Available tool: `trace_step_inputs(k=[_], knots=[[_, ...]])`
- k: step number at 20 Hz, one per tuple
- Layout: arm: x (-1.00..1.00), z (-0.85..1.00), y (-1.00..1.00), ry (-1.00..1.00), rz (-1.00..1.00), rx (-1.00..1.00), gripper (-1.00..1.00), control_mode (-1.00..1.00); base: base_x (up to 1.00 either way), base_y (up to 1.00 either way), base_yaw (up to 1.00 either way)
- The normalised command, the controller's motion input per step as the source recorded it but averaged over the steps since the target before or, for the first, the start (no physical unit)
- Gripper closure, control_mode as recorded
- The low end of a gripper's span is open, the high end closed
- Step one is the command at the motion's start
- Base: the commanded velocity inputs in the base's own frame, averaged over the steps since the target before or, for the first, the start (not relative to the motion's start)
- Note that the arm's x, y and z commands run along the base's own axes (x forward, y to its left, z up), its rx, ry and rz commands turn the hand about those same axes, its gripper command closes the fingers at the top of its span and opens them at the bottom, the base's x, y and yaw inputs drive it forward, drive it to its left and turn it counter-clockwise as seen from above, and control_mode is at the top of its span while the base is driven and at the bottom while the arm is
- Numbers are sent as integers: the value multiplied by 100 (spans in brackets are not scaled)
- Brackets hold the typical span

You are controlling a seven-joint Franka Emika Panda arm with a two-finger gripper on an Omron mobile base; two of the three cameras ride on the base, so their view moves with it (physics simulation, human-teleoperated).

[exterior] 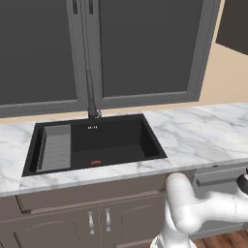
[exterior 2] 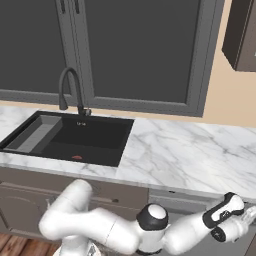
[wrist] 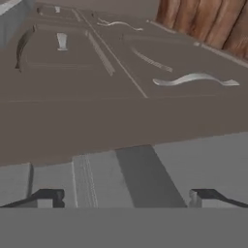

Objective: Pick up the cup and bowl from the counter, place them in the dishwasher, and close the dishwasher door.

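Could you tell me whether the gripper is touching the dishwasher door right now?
Cannot tell. In the right base view the gripper sits low against the dishwasher door below the counter, yet neither contact nor gap shows plainly.

counter (exterior: 203, 133): white marble, grey veins | sink (exterior: 116, 140): black | cabinets (exterior: 72, 218): brown

Kitchen interior: dark-paned window (exterior 2: 140, 50) with grey frame set in a beige wall (exterior 2: 220, 107); brown cabinets (exterior: 92, 213) with small metal handles beneath; a dark wall cabinet (exterior 2: 242, 35) at upper right; wooden floor (exterior: 227, 240) below.
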Motion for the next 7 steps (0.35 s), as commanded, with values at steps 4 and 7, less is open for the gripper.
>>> trace_step_inputs(k=[4, 7], knots=[[66, -100, 0, -55, 1, -41, -100, -100, 0, 0, 0], [73, -100, 0, -54, 1, -42, -100, -100, 0, 0, 0]])
